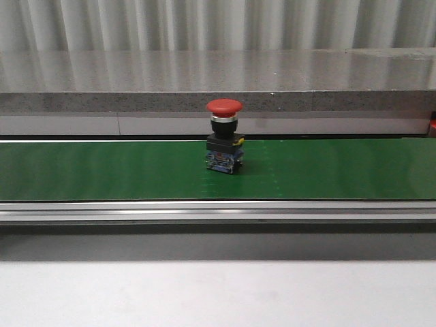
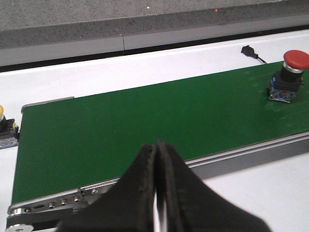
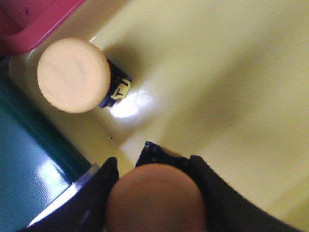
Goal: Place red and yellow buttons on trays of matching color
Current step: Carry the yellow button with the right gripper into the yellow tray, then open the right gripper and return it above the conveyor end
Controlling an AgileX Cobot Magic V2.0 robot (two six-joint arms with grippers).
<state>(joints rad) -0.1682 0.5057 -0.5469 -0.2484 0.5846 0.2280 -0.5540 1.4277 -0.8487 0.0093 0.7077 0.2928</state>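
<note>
An industrial test bench: a green conveyor belt (image 1: 102,170) on aluminium rails before corrugated metal wall (image 1: 204,24)

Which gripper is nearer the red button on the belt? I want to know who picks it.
Right. The left gripper, shut, sees the red button across the green belt. The right gripper holds a yellow button over the yellow tray.

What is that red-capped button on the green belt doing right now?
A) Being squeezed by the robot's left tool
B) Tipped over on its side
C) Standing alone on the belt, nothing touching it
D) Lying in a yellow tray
C: the red button stands upright on the green belt with no tool near it.
</note>
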